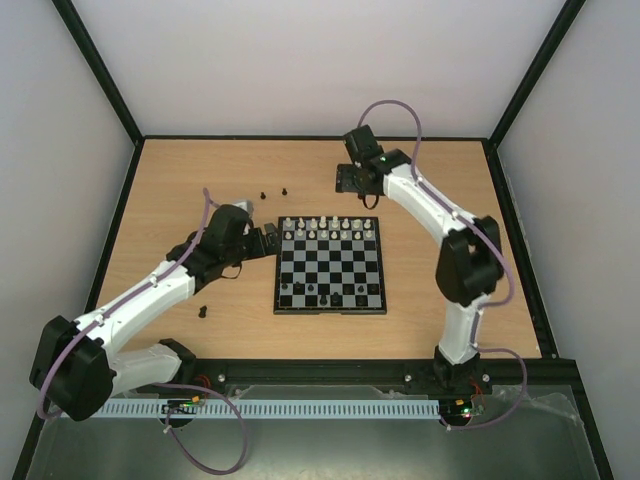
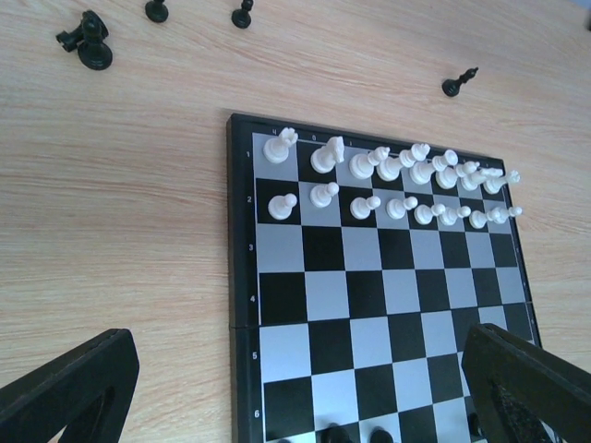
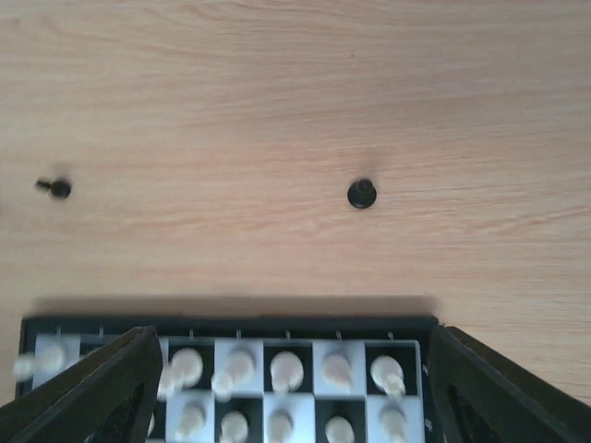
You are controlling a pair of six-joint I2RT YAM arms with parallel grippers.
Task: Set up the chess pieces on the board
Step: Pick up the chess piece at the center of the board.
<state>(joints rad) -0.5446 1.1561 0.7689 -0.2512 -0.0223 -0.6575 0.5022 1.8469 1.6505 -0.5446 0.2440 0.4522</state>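
The board [image 1: 330, 266] lies mid-table with white pieces filling its two far rows. A few black chess pieces [image 1: 310, 289] stand on its near rows. Loose black pieces lie on the table: two beyond the far left corner [image 1: 263, 192] [image 1: 285, 190] and one near the left arm [image 1: 203, 311]. My left gripper [image 1: 268, 240] hovers open at the board's left edge, its fingers [image 2: 74, 397] wide apart over the board [image 2: 277, 314]. Over the board's far edge, my right gripper [image 1: 348, 180] is open and holds nothing. In its view a black piece [image 3: 362, 194] stands on the wood beyond the board [image 3: 231, 318].
The left wrist view shows several black pieces [image 2: 88, 41] on the wood past the board, one lying on its side [image 2: 459, 83]. A black frame [image 1: 320, 138] borders the wooden table. Another small black piece [image 3: 57, 188] sits far left in the right wrist view.
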